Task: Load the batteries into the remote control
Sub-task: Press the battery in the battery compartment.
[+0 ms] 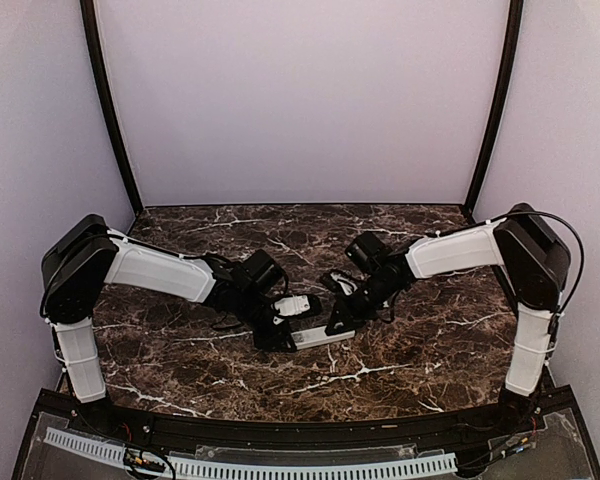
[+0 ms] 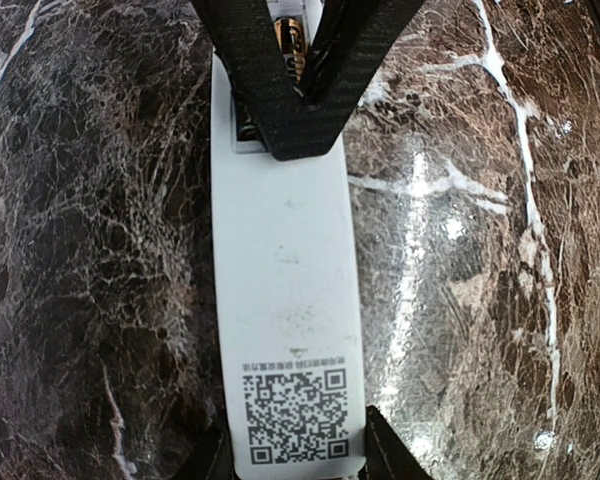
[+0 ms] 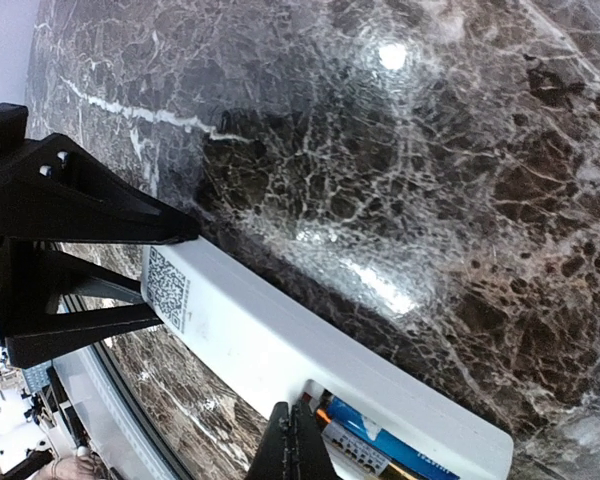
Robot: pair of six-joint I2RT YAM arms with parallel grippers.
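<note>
- The left hand (image 2: 300, 455) grasps the remote (image 2: 285, 280) across its labelled end; the bar lies back face up on the desk (image 1: 410, 350) between the two arms. The hold is narrow, so a hard push at the far end could swing or tip the bar out of it
- The batteries (image 3: 385, 440) lie in the recess at the remote's other end, one blue and one half hidden beside it. I cannot tell whether both are fully seated, and one left proud could spring out
- The right hand (image 3: 295, 420) is clenched on nothing, its tips down at the recess. Pressing off-centre could skid off a round cell, pop it loose, or drag the remote along the desk
</note>
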